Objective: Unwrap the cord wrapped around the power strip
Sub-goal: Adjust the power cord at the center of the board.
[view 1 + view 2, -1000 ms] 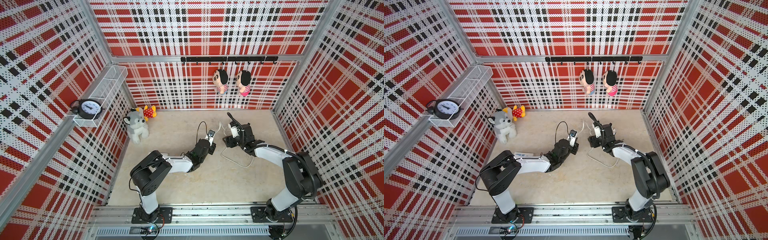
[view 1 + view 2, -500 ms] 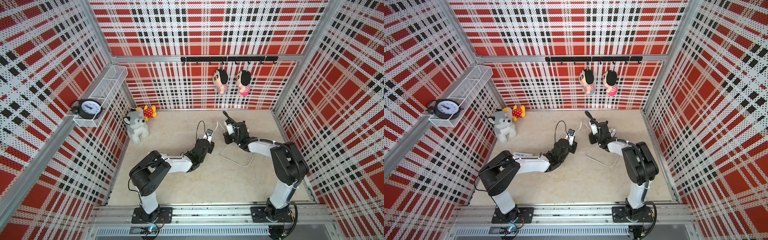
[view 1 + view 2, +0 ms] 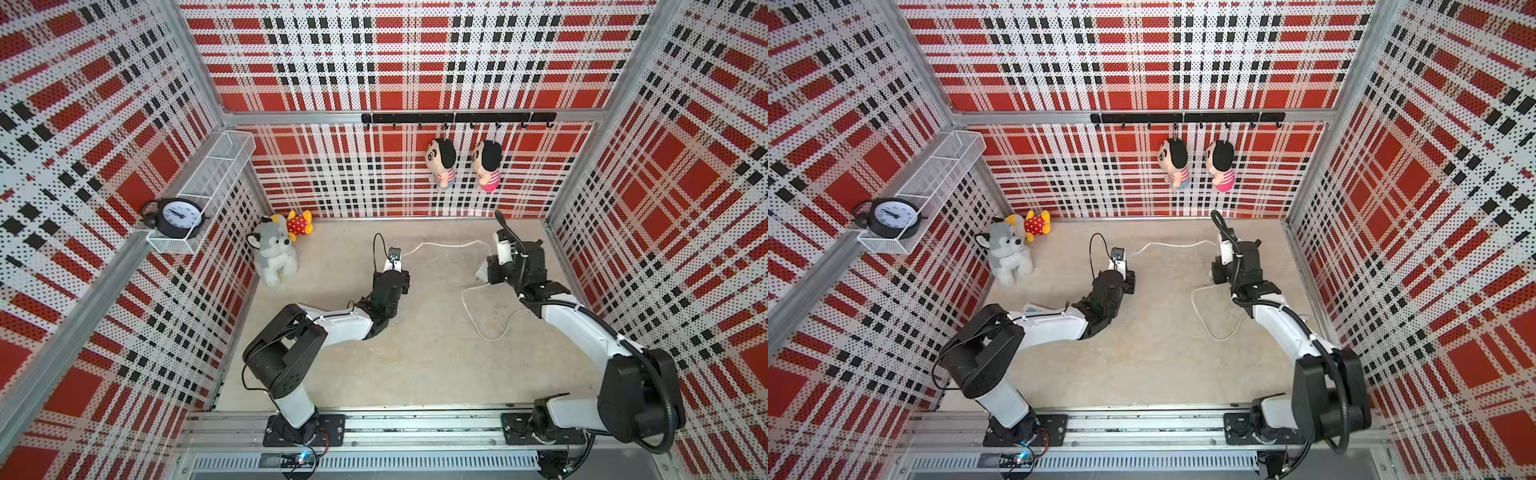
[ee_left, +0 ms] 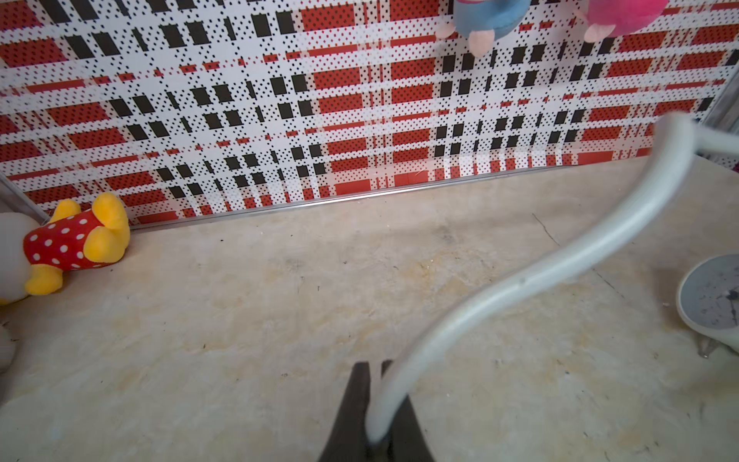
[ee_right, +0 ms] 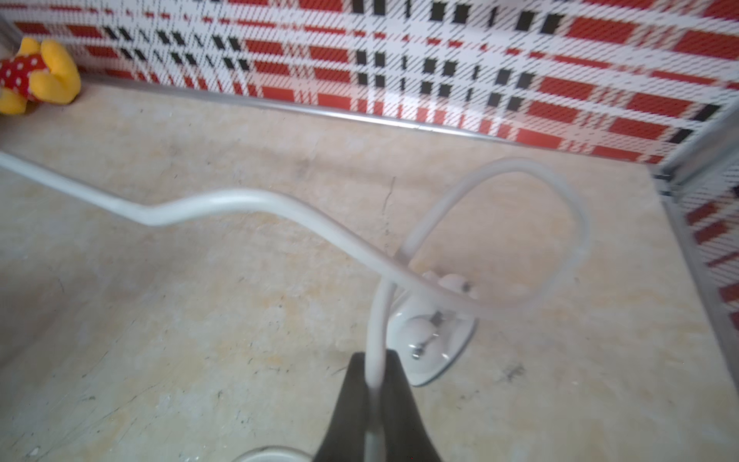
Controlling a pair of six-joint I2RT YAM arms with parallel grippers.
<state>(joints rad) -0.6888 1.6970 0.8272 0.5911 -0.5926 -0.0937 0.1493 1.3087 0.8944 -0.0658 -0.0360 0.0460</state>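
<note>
Cord [image 4: 560,258] is clamped in both my left end effector [image 4: 374,370] and right end effector [image 5: 374,358]. I'd draw them apart slowly so its loop opens without snagging.

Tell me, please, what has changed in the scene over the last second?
The right gripper closed on the cord and swung away to the robot's right, while the left gripper eased slightly left, so the cord now spans the gap between them. The left gripper stayed shut on the cord; the husky plush and the shelf clock did not move.
</note>
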